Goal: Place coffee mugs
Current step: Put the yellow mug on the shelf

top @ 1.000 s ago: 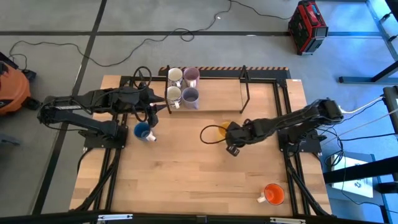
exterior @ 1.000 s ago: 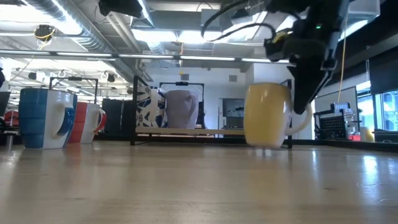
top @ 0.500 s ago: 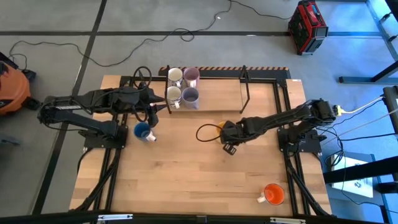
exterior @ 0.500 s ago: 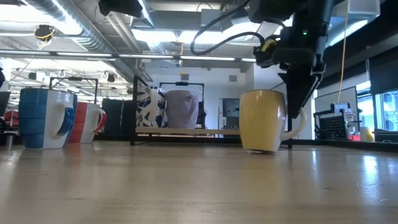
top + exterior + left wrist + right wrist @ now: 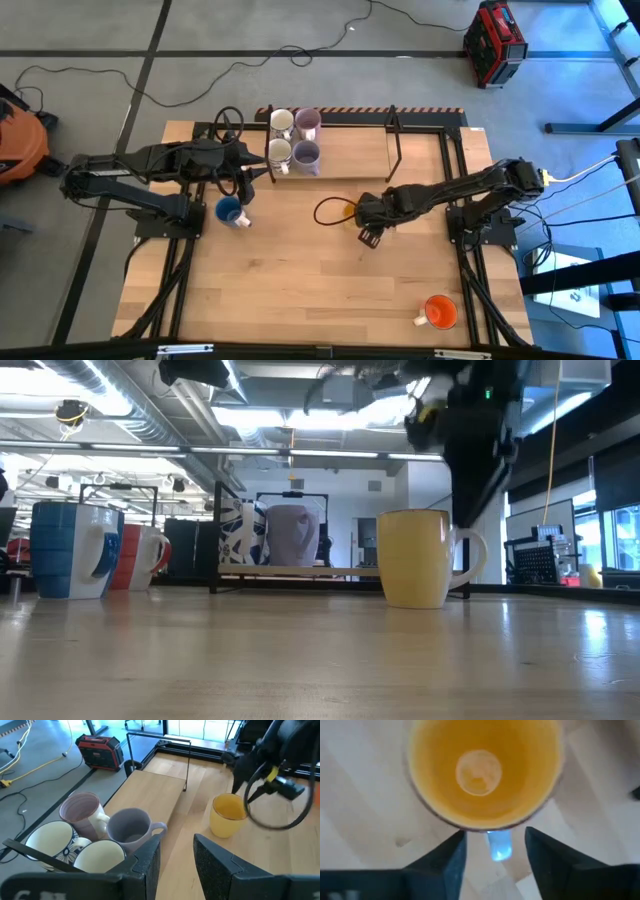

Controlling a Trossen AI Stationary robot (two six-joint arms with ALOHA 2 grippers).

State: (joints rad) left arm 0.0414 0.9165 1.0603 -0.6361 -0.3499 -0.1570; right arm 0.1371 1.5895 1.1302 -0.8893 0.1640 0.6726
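Note:
The yellow-orange mug [image 5: 345, 211] stands upright on its base near the table's middle [image 5: 414, 558]. My right gripper [image 5: 492, 842] hangs open just above it and points down. Its fingers stand on either side of the mug's handle [image 5: 499, 844] without touching it. My left gripper [image 5: 177, 847] hovers open at the left, beside two white and two lavender mugs [image 5: 293, 138] that stand on a wooden board. A blue mug [image 5: 230, 211] stands below my left arm, and a red one [image 5: 141, 555] shows behind it in the low view. An orange mug [image 5: 440, 311] stands near the front right.
The wooden board [image 5: 350, 158] with a black wire frame [image 5: 393, 135] lies along the table's far edge; its right part is bare. Bare tabletop [image 5: 300, 290] spreads across the near half. A loop of black cable [image 5: 328, 212] hangs by the right wrist.
My right gripper has carried the yellow-orange mug a little toward the table's left and set it down from a slight tilt onto its base. It has then let go of the handle and risen slightly. The mug now stands free.

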